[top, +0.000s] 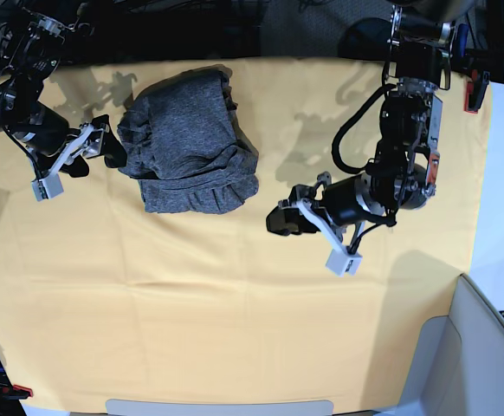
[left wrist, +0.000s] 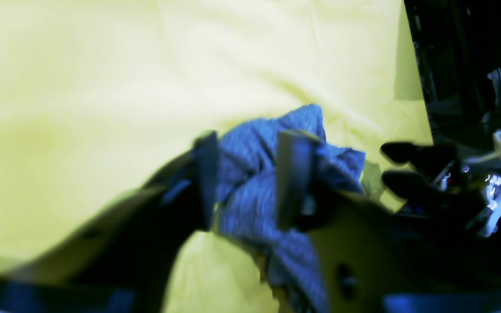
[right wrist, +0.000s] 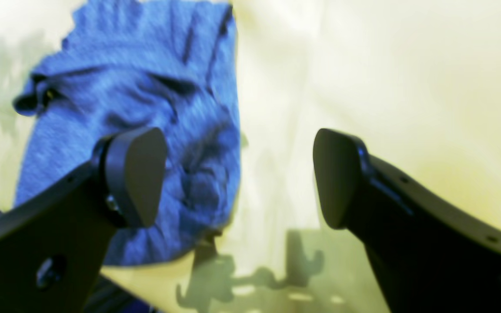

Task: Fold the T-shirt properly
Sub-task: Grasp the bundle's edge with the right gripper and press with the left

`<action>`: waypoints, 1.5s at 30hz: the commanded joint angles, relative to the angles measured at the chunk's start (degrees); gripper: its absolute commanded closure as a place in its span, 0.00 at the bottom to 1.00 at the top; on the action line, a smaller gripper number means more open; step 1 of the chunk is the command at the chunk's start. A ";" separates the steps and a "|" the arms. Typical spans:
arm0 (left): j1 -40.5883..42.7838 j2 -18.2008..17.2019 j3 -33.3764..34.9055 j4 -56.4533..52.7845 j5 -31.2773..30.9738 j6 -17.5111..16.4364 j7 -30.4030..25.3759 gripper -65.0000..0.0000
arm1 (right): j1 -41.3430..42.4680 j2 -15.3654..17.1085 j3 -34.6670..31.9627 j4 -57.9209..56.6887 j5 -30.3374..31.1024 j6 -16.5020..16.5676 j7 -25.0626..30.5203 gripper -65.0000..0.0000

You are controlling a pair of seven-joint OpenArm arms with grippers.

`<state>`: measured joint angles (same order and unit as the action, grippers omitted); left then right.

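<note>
The T-shirt (top: 187,143) lies as a crumpled grey heap on the yellow table cloth (top: 191,303), toward the back left in the base view. My right gripper (top: 106,143) sits at the heap's left edge. In the right wrist view it (right wrist: 237,143) is wide open, with the T-shirt (right wrist: 137,74) behind its left finger and nothing between the pads. My left gripper (top: 278,218) hovers over bare cloth just right of the heap. In the blurred left wrist view its fingers (left wrist: 250,139) stand apart; the T-shirt (left wrist: 250,195) shows through the gap, and the right gripper (left wrist: 385,163) shows beyond.
A red clamp (top: 473,94) grips the cloth at the right edge, and another (top: 14,392) at the front left corner. A pale bin (top: 486,347) stands off the table's front right. The table edge (left wrist: 411,65) drops to dark clutter.
</note>
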<state>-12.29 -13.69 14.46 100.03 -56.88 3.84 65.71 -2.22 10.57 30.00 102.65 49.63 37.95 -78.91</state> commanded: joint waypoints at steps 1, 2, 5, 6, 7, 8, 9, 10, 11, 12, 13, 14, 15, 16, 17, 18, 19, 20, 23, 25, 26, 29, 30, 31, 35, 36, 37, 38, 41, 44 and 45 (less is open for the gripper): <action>0.21 -0.06 -0.52 3.14 -1.10 -0.36 1.94 0.88 | 1.82 0.99 0.11 1.57 1.14 0.16 0.89 0.23; 1.26 0.11 -0.88 3.58 -1.10 -0.36 2.64 0.95 | 2.61 1.61 -0.15 2.27 1.06 0.16 0.89 0.28; 4.07 0.20 0.97 3.75 -1.18 -0.36 3.96 0.99 | 5.69 1.87 -3.67 5.35 0.97 0.16 0.89 0.61; 4.69 0.29 1.85 3.75 -1.18 -0.36 3.87 0.99 | 6.31 1.87 -4.81 5.96 0.97 0.16 0.89 0.73; 5.22 0.55 2.99 3.75 -1.18 -0.36 3.87 0.99 | 6.92 1.87 -5.87 6.32 0.88 0.16 0.89 0.85; 5.57 0.99 4.14 3.84 -1.18 -0.36 3.87 0.99 | 7.36 1.78 -7.01 6.32 0.62 0.16 0.89 0.98; 5.83 1.17 5.01 3.84 -1.18 -0.36 3.96 0.99 | 7.71 1.70 -8.42 6.40 0.18 0.16 0.89 1.00; 5.92 1.34 6.07 3.93 -1.18 -0.36 4.13 0.99 | 7.80 1.17 -10.17 6.40 -0.53 0.16 0.89 1.00; 5.92 1.34 7.39 4.02 -1.18 -0.36 4.22 0.99 | 7.89 0.64 -11.84 6.40 -1.14 0.16 0.89 1.00; 6.01 1.08 9.06 4.02 -1.18 -0.36 4.22 0.99 | 7.80 0.11 -13.43 6.49 -1.49 0.16 0.89 0.98; 6.01 0.90 10.82 4.02 -1.18 -0.36 4.22 0.99 | 7.63 -0.50 -15.27 6.93 -1.93 0.16 0.89 0.99; 6.01 0.90 12.31 4.02 -1.10 -0.36 4.13 0.99 | 7.54 -0.77 -17.12 7.11 -2.02 0.16 0.89 1.00; 6.01 0.81 13.72 4.02 -1.01 -0.36 3.96 0.99 | 7.45 -0.85 -19.05 7.11 -2.02 0.16 0.89 1.00; 6.01 0.20 15.12 4.02 -0.92 -0.36 3.78 0.99 | 7.36 -0.85 -21.25 7.20 -2.02 0.16 0.89 1.00; 5.92 -0.06 16.35 4.02 -0.92 -0.36 3.69 0.99 | 7.01 -0.85 -22.75 7.20 -2.02 0.16 0.98 1.00; 5.66 -0.06 17.59 4.02 -0.92 -0.36 3.61 0.99 | 6.83 -0.77 -24.50 7.20 -2.20 0.16 0.98 1.00; 5.57 0.02 18.55 4.02 -0.92 -0.36 3.61 0.99 | 6.75 -0.85 -26.09 7.20 -2.81 0.16 0.98 1.00; 5.57 0.20 18.99 4.02 -0.92 -0.36 3.52 0.99 | 6.66 -0.94 -27.58 7.20 -3.52 0.16 0.98 1.00; 5.57 0.02 20.14 3.75 -0.74 -0.36 1.14 0.99 | 5.87 -1.03 -31.98 7.20 -6.59 0.16 1.07 1.00; 5.57 -0.24 20.66 3.05 -0.48 -0.36 -0.70 0.99 | 5.43 -1.03 -34.44 7.11 -9.14 0.16 1.07 1.00; 5.57 -0.24 20.66 2.61 0.49 -0.36 -1.05 0.99 | 5.25 -0.94 -35.58 7.02 -10.55 0.16 1.07 1.00; 5.48 0.20 20.57 0.85 4.79 -0.36 -1.76 0.99 | 3.84 -0.59 -36.72 7.02 -14.24 0.16 1.07 1.00; 5.39 0.20 20.49 0.15 6.29 -0.36 -2.11 0.99 | 3.58 -0.59 -36.81 7.02 -15.21 0.16 1.07 1.00; 5.22 0.20 20.49 -0.64 7.43 -0.36 -2.99 0.99 | 2.97 -0.59 -36.81 6.93 -16.18 0.16 1.07 1.00; 3.64 0.20 20.57 -3.72 9.28 -0.36 -5.71 0.99 | 1.73 -0.41 -36.81 6.93 -17.67 0.16 1.07 1.00; 3.55 0.20 20.57 -4.34 9.72 -0.36 -6.42 0.99 | 1.30 -0.41 -36.72 6.93 -17.67 0.16 1.07 1.00; 3.55 0.20 20.49 -4.60 10.25 -0.19 -7.03 0.99 | 0.94 -0.24 -36.72 6.93 -17.67 0.16 1.07 1.00; 3.55 0.20 20.40 -4.69 10.77 -0.01 -7.65 0.99 | 0.77 0.20 -36.72 6.93 -17.67 0.16 1.07 1.00; 3.46 0.20 20.05 -4.69 11.74 0.16 -9.49 0.99 | 0.06 0.29 -36.81 6.93 -17.67 0.16 1.07 1.00; 3.81 0.29 15.92 -4.69 11.65 0.34 -12.92 0.99 | -0.29 0.38 -36.81 6.84 -17.67 0.16 1.07 1.00; 3.99 0.90 13.63 -4.69 11.48 1.13 -14.24 1.00 | -0.29 0.38 -36.81 6.84 -17.67 0.16 1.07 1.00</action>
<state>-7.14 -12.78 28.82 94.48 -45.19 4.29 53.93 -3.16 10.74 -6.94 108.75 31.40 37.78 -78.43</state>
